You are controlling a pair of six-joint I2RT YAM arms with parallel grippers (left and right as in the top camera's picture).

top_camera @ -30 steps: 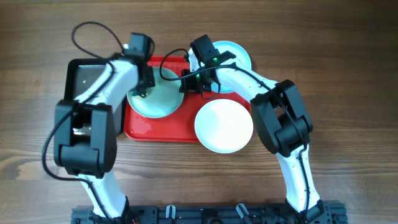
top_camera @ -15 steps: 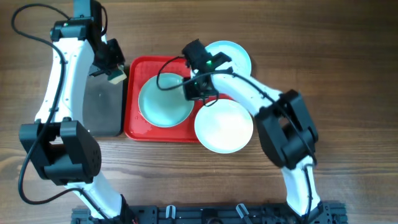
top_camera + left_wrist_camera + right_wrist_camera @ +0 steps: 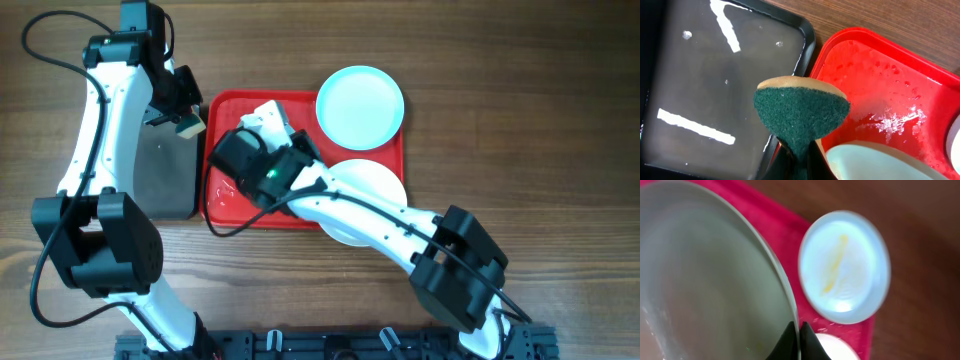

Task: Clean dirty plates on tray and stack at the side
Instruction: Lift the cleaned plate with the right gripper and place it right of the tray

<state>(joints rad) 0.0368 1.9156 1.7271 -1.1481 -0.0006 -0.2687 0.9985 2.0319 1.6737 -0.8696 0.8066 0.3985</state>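
Item: round shallow pale aqua plate [image 3: 715, 280] with light blue rim, glossy, held tilted above the large red rectangular plastic tray [image 3: 225, 195]. The right gripper [image 3: 798, 328] is pinched onto its rim, one finger on each face, presumably to carry it off the wet tray floor toward the side. The right arm hides most of it from overhead. Second like plate [image 3: 360, 107]: flat across the tray's far right corner, partly on the wooden table [image 3: 520, 120]. The blurred right wrist view shows a yellowish streak on a resting plate, seemingly this one, so it probably needs scrubbing. Third like plate [image 3: 365, 195]: flat over the tray's near right rim, partly under the right arm. These two lie close but are not stacked. Left gripper [image 3: 799, 157]: clamped on a sponge [image 3: 800, 107] with dark green scouring face and tan foam back. It hangs over the edge of the narrow black tray [image 3: 715, 90] just beside the red one, likely out of the right arm's way yet ready for the next plate.
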